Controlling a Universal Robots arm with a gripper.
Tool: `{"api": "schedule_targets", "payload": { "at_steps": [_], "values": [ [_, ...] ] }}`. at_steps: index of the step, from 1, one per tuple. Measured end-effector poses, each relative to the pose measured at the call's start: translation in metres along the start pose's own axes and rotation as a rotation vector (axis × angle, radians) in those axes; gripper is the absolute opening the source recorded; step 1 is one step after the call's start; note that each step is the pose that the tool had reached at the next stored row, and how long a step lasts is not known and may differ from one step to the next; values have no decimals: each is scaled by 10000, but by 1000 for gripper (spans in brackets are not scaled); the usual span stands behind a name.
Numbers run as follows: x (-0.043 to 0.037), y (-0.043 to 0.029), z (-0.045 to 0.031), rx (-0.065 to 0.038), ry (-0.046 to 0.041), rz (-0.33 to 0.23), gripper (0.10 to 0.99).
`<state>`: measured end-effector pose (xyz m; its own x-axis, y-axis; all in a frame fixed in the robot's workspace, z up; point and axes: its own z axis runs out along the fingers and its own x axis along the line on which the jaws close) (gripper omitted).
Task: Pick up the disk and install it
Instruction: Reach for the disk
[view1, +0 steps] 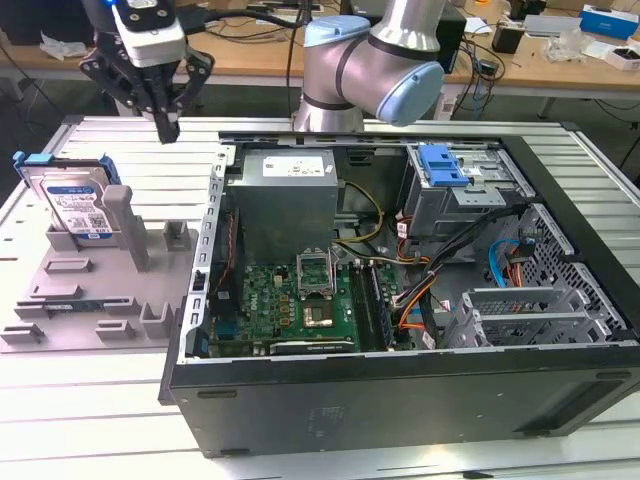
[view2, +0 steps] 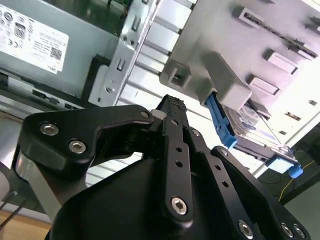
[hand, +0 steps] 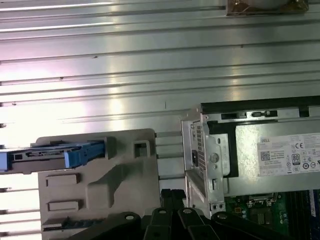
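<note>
The disk (view1: 76, 203), a silver hard drive with a white-and-blue label and a blue bracket, leans upright in the grey holder (view1: 95, 295) at the exterior view's left. My gripper (view1: 168, 131) hangs above the table between the holder and the open computer case (view1: 400, 400), apart from the disk, fingers shut together on nothing. In the second wrist view the shut fingertips (view2: 172, 104) point toward the holder (view2: 220, 75), with the disk (view2: 250, 120) behind it. The first wrist view shows the disk (hand: 50, 152) edge-on in the holder (hand: 120, 175), beyond my gripper (hand: 172, 196).
The case lies open with a grey power supply box (view1: 285, 200), a green motherboard (view1: 290, 305) and a drive cage carrying a blue latch (view1: 443, 165). The arm's base (view1: 370, 65) stands behind the case. Ribbed metal table (view1: 100, 420) surrounds everything.
</note>
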<state>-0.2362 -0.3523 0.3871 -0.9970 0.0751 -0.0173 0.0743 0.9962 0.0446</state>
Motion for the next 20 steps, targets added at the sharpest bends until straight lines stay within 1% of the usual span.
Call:
{"api": "schedule_targets", "payload": {
  "at_steps": [1,2,4,5,6,7,8,10,11,12,13,14,15,16,18,19,20],
  "values": [
    [29,19,2,1,3,1,106],
    [80,54,9,0,4,3,106],
    [151,98,16,1,10,2,106],
    [212,135,21,3,17,2,106],
    [253,158,25,3,21,2,106],
    [283,173,27,2,24,3,106],
    [334,192,31,2,29,2,106],
    [409,211,34,3,43,3,106],
    [476,224,36,5,57,5,106],
    [510,229,38,5,65,4,106],
    [577,237,40,6,78,4,106],
    [649,245,43,7,93,7,106],
    [739,252,45,10,127,6,106],
    [793,256,46,12,158,8,106],
    [866,263,47,15,206,11,106],
    [904,264,48,18,243,12,106],
    [915,264,49,22,284,13,106]
  ]
}}
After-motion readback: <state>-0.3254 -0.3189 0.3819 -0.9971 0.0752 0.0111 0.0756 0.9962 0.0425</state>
